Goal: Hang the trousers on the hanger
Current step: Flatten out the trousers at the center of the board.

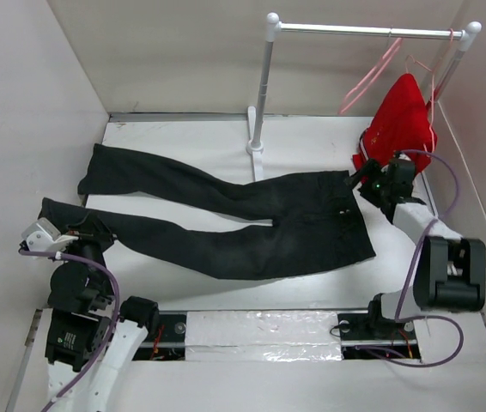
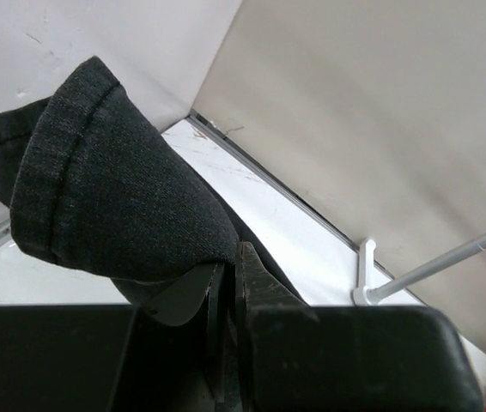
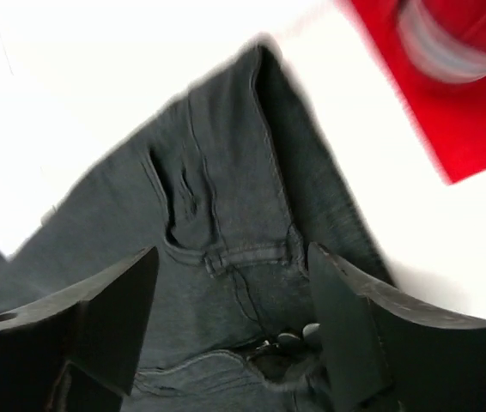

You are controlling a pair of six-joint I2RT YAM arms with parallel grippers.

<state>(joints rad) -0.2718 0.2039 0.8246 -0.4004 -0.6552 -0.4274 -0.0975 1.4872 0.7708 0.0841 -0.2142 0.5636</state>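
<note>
The black trousers (image 1: 252, 219) lie partly on the white table, waist to the right and both legs stretched left. My left gripper (image 1: 95, 228) is shut on the hem of the near leg; in the left wrist view the cuff (image 2: 114, 189) bulges above the closed gripper (image 2: 230, 257). My right gripper (image 1: 366, 183) is open, just above the waistband. In the right wrist view this gripper (image 3: 234, 257) straddles the fly and button of the trousers (image 3: 226, 215). The pale-pink hanger (image 1: 370, 75) hangs empty on the rail at the back right.
A white clothes rack (image 1: 264, 86) stands at the back, its rail (image 1: 359, 31) running right. A red garment (image 1: 402, 120) hangs on a second hanger at its right end, close to my right gripper; it also shows in the right wrist view (image 3: 453, 94). Walls enclose the table.
</note>
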